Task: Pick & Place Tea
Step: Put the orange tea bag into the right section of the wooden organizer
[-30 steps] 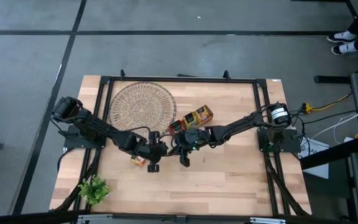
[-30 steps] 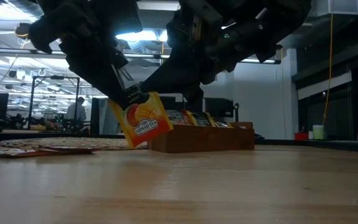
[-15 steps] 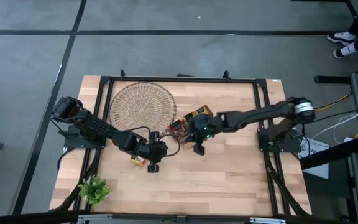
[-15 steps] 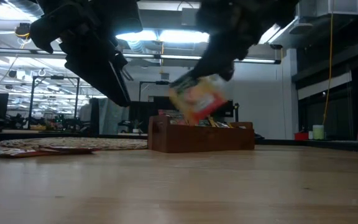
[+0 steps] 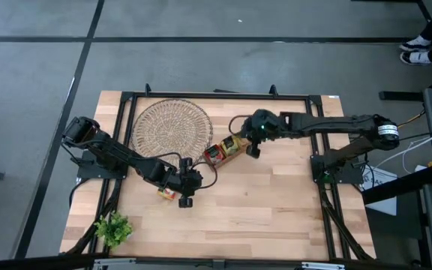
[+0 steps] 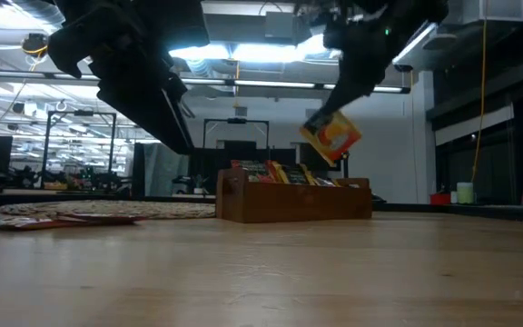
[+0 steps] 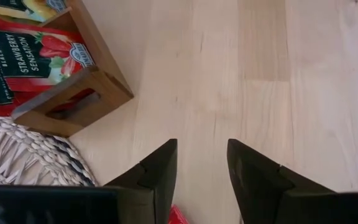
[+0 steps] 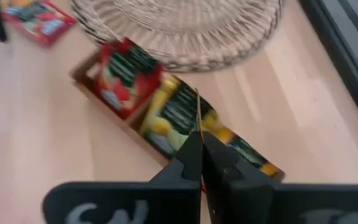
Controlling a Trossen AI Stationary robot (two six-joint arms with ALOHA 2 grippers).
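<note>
Right jaws (image 6: 341,116) clamped shut on one corner of a small flat orange-and-yellow tea sachet (image 6: 331,136), hanging tilted beneath them in the low view. Carried clear above the narrow wooden three-compartment tray (image 6: 293,202), over its far end, near the compartment already stocked with orange sachets (image 8: 244,152); directly below the grip, so likely only a descent and release wanted. Seen edge-on as a thin line (image 8: 199,112) in the right wrist view, lying roughly across the tray's long axis, which ran diagonally across the pale wooden desk (image 5: 276,210). Red strawberry sachets (image 7: 33,59) filling the end compartment toward the round woven wicker dish (image 5: 171,127).

Left jaws (image 7: 201,165) parted and empty, low over bare desk just short of the tray's near corner, farther from the open slot than the right. One more red sachet (image 5: 166,193) lying flat on the desk beside that arm.
</note>
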